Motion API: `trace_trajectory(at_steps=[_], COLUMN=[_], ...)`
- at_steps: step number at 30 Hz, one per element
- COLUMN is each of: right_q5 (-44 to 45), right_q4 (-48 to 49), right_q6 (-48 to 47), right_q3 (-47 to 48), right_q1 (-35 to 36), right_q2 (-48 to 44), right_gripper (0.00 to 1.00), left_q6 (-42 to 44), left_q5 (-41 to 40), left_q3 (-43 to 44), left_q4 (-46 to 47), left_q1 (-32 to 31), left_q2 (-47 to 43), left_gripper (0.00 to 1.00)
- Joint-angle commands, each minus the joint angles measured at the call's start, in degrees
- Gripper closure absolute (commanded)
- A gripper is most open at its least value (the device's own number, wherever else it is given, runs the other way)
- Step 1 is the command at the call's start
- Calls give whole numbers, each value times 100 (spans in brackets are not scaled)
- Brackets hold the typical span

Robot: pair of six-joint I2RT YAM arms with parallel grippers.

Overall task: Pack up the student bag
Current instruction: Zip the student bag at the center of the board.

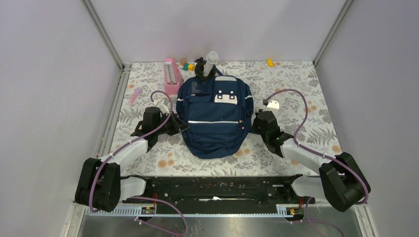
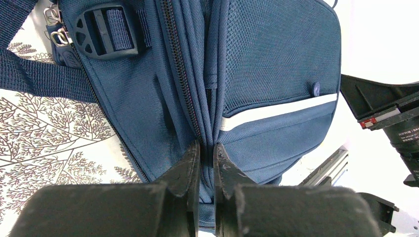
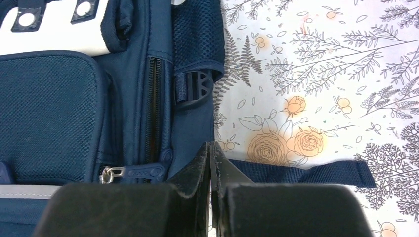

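The student bag (image 1: 215,118), a navy backpack with white-grey patches and a light stripe, lies flat in the middle of the table. My left gripper (image 1: 181,126) is at its left side. In the left wrist view this gripper (image 2: 207,148) is shut on a bunched fold of the bag (image 2: 276,64) beside a zipper. My right gripper (image 1: 254,126) sits against the bag's right side. In the right wrist view its jaws (image 3: 211,148) are pressed together with nothing visible between them, next to the bag's side panel (image 3: 190,133) and over a loose strap (image 3: 306,173).
Behind the bag stand a pink box (image 1: 171,76), a white tube (image 1: 211,60) and small coloured blocks (image 1: 188,66). A pink piece (image 1: 134,95) lies at the left, and a yellow block (image 1: 270,62) at the back right.
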Motion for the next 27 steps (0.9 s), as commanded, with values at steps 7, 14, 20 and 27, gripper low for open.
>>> trace_trajectory(at_steps=[7,14,20,27], right_q5=[-1138,-1592,-1993,-2242], right_q4=[-689,-680,-482,-69], right_q6=[1139,1524,1792,1954], right_q3=[132,297,258,339], right_q1=[-95,-393,-422,-422], right_q2=[-461,-16,192,502], right_gripper=[67,66,68,67], left_q6=[253,242,255,247], left_q5=[-277,-185,-215,-159], left_q3=[320,312,315,337], left_q4=[168,204,189,203], left_q1=[174,183,196,214], left_q2=[-82,-22,-40,-17], left_gripper=[100,100,100,100])
